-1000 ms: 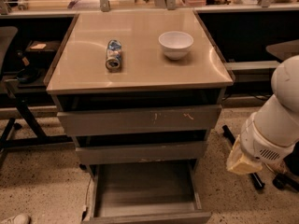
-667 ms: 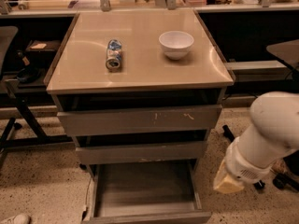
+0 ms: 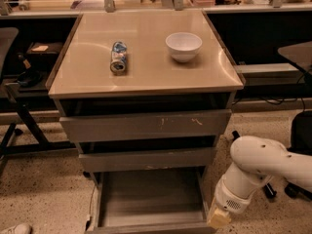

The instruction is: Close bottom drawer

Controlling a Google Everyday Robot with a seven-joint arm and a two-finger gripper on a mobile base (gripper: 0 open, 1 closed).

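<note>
The bottom drawer (image 3: 151,199) of the grey cabinet is pulled far out toward me. Its wide shallow tray looks empty, and its plain flat front (image 3: 151,227) runs along the bottom edge of the view. My white arm (image 3: 263,162) reaches in from the right and bends down. My gripper (image 3: 218,219) hangs low beside the drawer's right front corner, close to it; I cannot tell whether it touches. Its white body and pale yellowish end show.
Above are the middle drawer front (image 3: 146,159) and the scratched top drawer front (image 3: 146,126). On the beige cabinet top (image 3: 87,77) lie a can (image 3: 118,57) on its side and a white bowl (image 3: 184,46). A chair base (image 3: 24,126) stands at the left. A shoe tip (image 3: 14,228) shows at the bottom left.
My arm has swung down and to the left, bringing the gripper from beside the cabinet to the open drawer's right front corner. The drawer has not moved.
</note>
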